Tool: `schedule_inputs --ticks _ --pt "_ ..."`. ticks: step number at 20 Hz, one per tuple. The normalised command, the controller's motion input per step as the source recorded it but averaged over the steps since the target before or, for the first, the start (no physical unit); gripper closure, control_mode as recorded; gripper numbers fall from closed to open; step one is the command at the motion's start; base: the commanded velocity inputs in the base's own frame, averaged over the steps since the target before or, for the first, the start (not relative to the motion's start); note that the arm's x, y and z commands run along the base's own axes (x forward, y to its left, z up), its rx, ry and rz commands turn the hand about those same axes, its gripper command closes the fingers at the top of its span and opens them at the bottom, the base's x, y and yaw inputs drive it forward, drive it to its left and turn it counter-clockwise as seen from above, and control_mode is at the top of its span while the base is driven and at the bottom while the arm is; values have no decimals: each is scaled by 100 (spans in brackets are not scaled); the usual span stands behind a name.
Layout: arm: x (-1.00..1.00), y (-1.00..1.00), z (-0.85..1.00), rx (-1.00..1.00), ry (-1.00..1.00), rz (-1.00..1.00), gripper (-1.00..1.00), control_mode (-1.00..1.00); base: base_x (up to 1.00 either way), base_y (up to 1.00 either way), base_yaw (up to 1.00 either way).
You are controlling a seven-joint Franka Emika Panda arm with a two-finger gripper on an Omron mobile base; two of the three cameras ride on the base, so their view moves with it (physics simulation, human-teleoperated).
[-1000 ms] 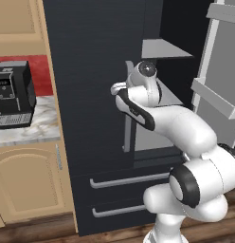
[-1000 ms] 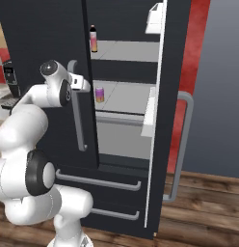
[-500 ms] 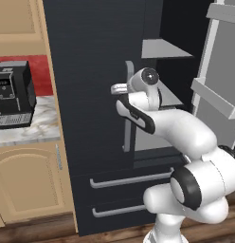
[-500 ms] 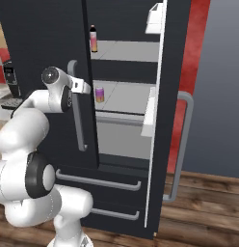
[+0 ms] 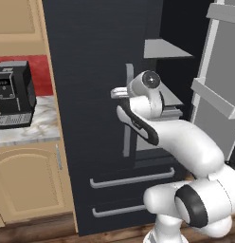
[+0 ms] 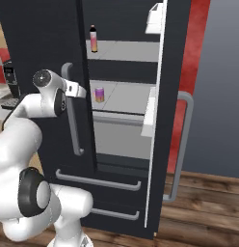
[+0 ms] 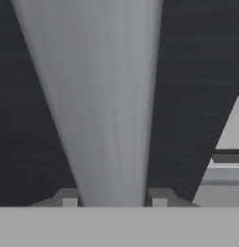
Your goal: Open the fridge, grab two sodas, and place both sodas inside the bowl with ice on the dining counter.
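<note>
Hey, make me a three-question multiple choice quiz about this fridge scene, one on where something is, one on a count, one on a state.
1. Where is the can?
A. On the fridge shelf below the bottle
B. On the worktop
C. In a lower drawer

2. How many sodas stand on the fridge shelves?
A. One
B. Two
C. Four

3. What are the fingers doing?
A. Spread wide in free air
B. Closed on the left door's handle
C. Holding the bottle

Answers: 1 A, the right base view shows the can one shelf under the bottle. 2 B, one bottle and one can. 3 B, the hand view shows the grey bar between the fingers.
</note>
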Motion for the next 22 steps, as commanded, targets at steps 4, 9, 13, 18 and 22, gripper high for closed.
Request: schedule_inputs --ticks 4,9,13,18,22 --pt "-97 8 0 1 0 0 100 -100 0 0 0" --pt "-100 32 -3 0 1 2 100 -100 0 0 0" --pt "-100 50 -10 0 2 4 -100 -100 0 0 0" --pt "-84 -4 -1 3 1 2 -100 -100 0 0 0" --pt "-59 -98 11 21 0 0 -100 -100 0 0 0"
